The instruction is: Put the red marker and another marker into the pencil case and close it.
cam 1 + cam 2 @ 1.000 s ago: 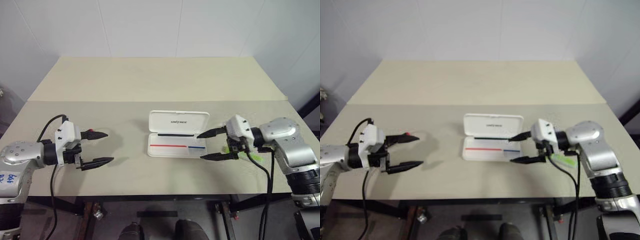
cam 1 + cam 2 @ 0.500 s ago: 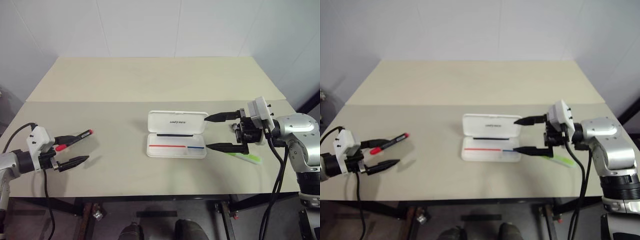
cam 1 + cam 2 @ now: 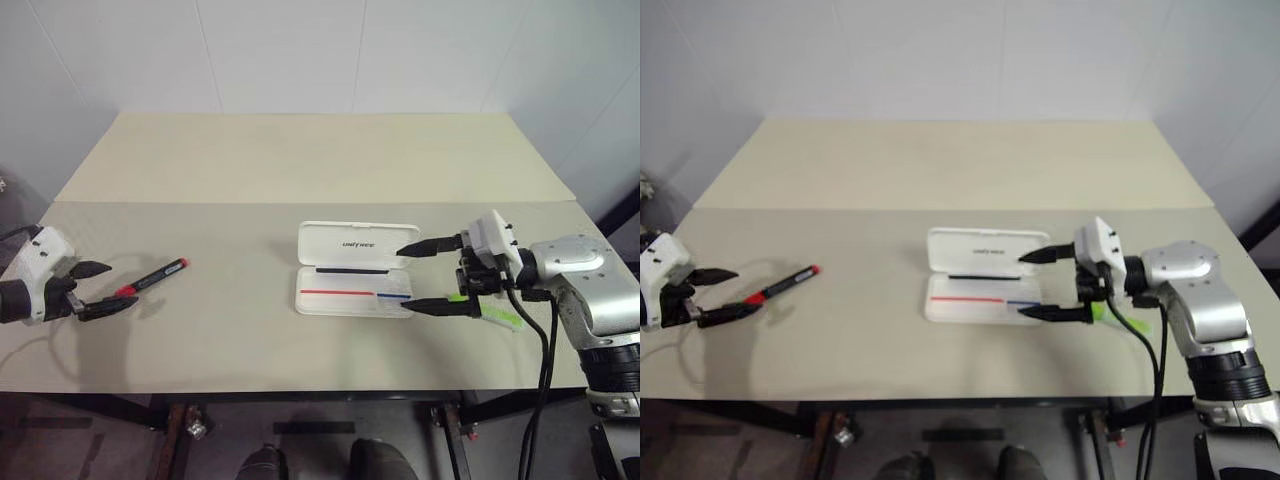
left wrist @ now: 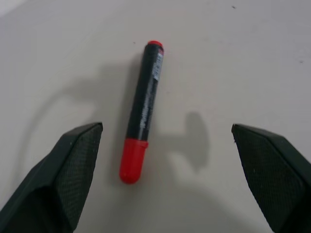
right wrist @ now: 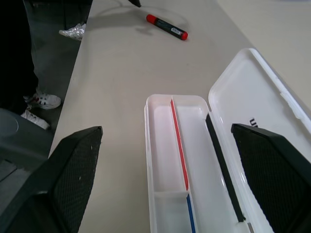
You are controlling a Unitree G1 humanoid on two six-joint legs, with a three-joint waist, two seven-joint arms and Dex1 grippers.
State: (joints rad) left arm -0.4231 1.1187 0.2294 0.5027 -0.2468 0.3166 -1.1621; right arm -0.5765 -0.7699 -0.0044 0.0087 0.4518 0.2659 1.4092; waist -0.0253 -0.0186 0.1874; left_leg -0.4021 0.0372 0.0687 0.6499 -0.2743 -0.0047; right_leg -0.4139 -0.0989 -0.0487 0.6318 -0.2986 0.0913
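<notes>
Left gripper [image 3: 95,289]: jaws spread wide, nothing between them. The short red marker [image 4: 142,110], dark barrel with a red cap, lies flat on the beige table [image 3: 300,160] just ahead of the fingertips, cap end nearest them, untouched.

Right gripper [image 3: 425,276]: jaws apart, empty, fingertips at the right end of the flat white hard-shell pencil case [image 3: 355,269]. Case open, lid laid back. The light-green chunky marker [image 3: 497,315] rests on the table just beside and partly under this gripper's body, outside the case.
</notes>
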